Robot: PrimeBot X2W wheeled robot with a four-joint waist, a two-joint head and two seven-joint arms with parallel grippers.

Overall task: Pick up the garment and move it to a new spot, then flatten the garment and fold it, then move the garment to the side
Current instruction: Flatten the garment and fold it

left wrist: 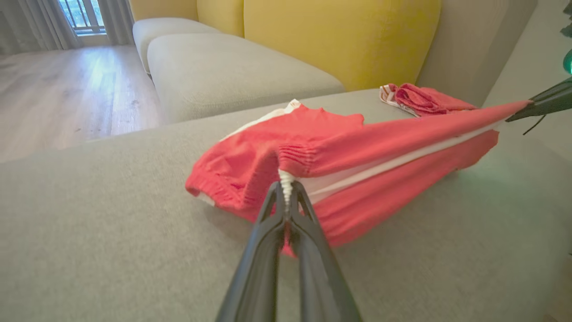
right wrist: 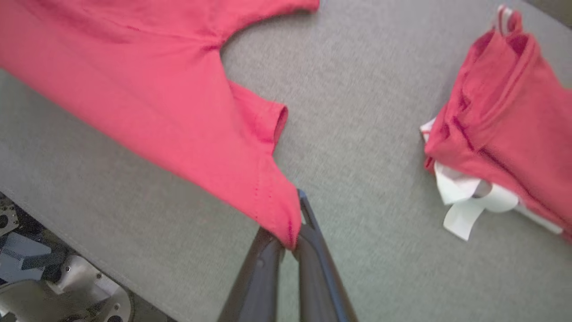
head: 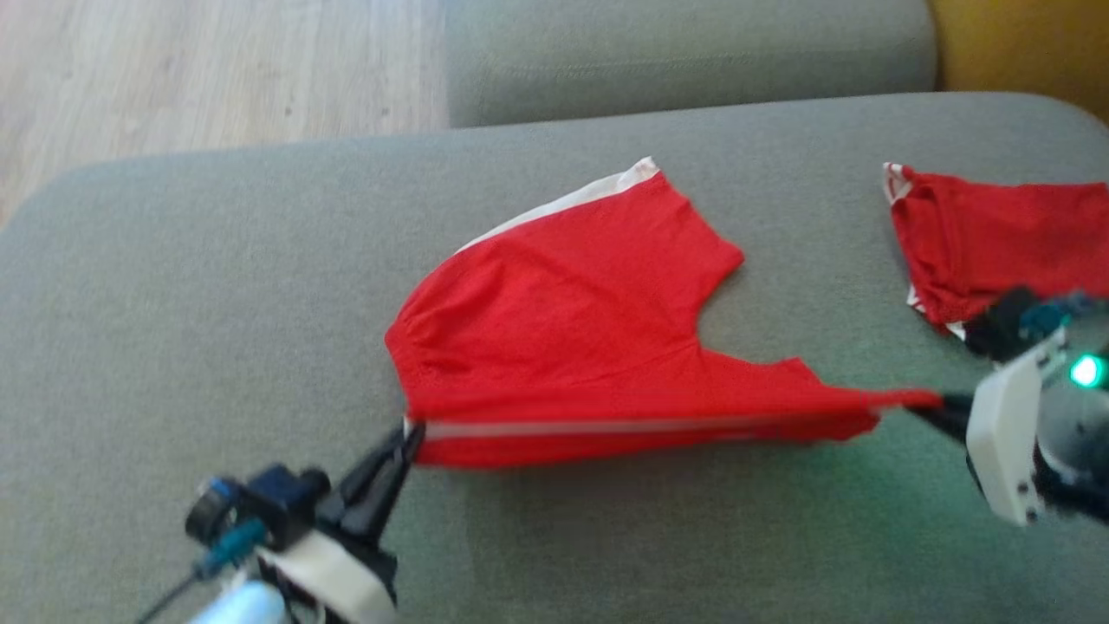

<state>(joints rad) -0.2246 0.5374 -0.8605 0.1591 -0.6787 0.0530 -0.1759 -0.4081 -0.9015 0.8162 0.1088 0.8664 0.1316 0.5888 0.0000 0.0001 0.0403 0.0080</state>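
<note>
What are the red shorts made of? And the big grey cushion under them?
The red shorts look like soft, matte knit cloth, maybe cotton or jersey: they sag, stretch and gather at the waistband. The grey cushion looks like padded, woven upholstery fabric with a dull, fuzzy face.

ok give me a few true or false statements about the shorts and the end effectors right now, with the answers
1. The left end effector and the right end effector are both shut on the red shorts, with one edge pulled taut between them. True.
2. The red shorts are folded into a compact stack. False: they are spread out, with both leg openings showing.
3. A second red garment lies bunched up apart from the shorts, on the robot's right. True.
4. The shorts lie on a wooden table. False: they lie on a grey cushion; the wooden floor is beyond it.
</note>
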